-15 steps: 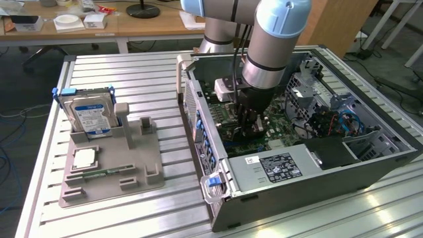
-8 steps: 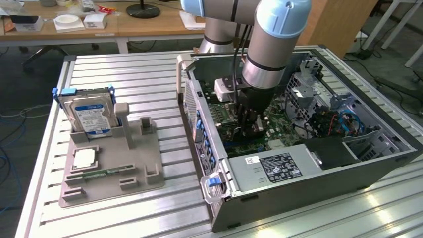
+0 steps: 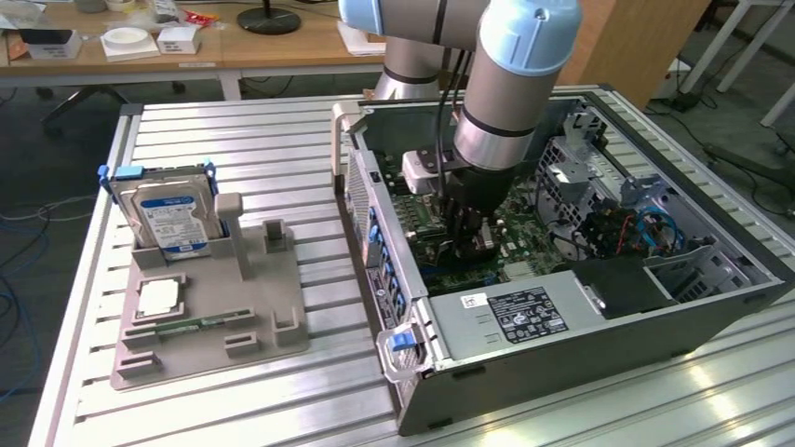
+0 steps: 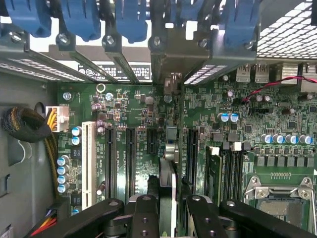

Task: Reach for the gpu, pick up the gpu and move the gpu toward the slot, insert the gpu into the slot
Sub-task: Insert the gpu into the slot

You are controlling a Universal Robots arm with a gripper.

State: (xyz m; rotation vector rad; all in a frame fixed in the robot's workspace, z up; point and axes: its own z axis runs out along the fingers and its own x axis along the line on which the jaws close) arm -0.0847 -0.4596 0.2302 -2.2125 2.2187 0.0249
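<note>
- The arm reaches down into the open case [image 3: 695, 307] lying on the slatted surface [image 3: 249, 410], its tool [image 3: 475, 244] low over the green motherboard [image 3: 435, 270].
- In the wrist view the tool [image 4: 167, 208] is clenched on the gpu [image 4: 167, 173], seen edge-on between the black fingers [image 4: 144, 213], the card standing upright over the board [image 4: 138, 129].
- The gpu's silvery bracket end [image 4: 171, 87] points to the case's rear wall, beneath a row of blue clips [image 4: 131, 17].
- The gpu stands among the long parallel connector strips; whether its edge is seated in the slot I cannot tell, as the card hides the strip beneath it.
- A white connector strip [image 4: 88, 163] lies to one side, the silver processor socket [image 4: 282, 198] to the other.
- At the exterior view's left, a grey holder [image 3: 211, 317] carries a blue-labelled drive [image 3: 168, 219] standing upright and a small green stick [image 3: 186, 326] lying flat.
- A power supply [image 3: 516, 312] with a black label sits at the case's near end.
</note>
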